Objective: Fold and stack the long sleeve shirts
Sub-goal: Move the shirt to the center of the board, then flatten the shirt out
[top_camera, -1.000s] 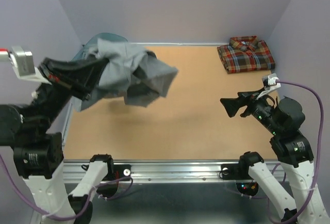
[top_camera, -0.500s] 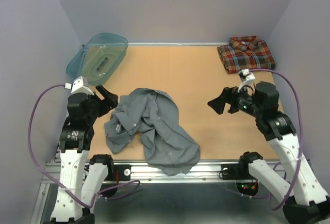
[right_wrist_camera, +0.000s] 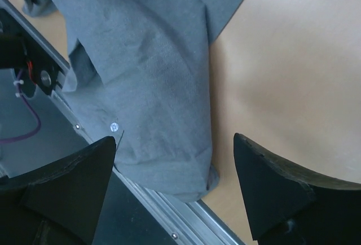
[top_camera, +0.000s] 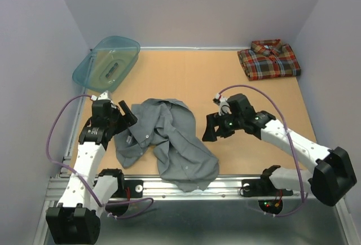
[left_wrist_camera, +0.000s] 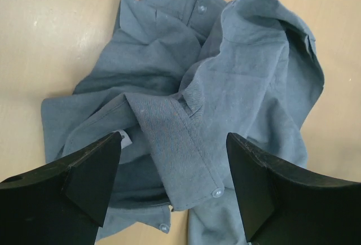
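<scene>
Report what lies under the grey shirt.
The grey shirt lies crumpled on the tan table; its near hem overlaps the metal rail. Anything else beneath the heap is hidden by cloth.

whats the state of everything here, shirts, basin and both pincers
grey shirt, unfolded, crumpled on the table, near edge over the front rail
plaid shirt, folded, lying at the far right corner
teal basin, at the far left corner, no shirt in it
left pincer, open, over the grey shirt, holding nothing
right pincer, open, at the grey shirt's right edge, holding nothing
</scene>
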`<state>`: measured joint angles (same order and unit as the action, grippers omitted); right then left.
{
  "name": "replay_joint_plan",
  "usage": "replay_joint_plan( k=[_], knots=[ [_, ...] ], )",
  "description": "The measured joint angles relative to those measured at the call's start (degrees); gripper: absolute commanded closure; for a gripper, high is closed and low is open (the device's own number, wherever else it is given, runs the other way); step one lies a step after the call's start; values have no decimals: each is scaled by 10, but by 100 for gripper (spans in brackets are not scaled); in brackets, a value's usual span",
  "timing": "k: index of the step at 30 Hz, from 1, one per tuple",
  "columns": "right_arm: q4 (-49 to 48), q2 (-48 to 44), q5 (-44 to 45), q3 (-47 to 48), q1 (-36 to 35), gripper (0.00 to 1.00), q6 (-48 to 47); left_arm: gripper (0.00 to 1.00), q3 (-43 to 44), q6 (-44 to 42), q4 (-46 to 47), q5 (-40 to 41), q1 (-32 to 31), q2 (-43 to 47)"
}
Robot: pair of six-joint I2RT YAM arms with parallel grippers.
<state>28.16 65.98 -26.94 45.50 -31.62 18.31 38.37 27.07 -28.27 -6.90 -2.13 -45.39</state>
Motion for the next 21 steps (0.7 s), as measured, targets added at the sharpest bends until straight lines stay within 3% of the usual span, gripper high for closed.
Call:
replay_joint_plan(
  k=[6,15,21],
  knots=[
    [-57,83,39,-5,-64,16,19,14,-3,-4,35,-13,-3,-38],
    [-85,177,114,34,-71,31,25,16,-9,49,71,3,-8,-64],
    [-103,226,149,94,-71,37,24,24,-51,102,94,6,-8,-54]
  ],
)
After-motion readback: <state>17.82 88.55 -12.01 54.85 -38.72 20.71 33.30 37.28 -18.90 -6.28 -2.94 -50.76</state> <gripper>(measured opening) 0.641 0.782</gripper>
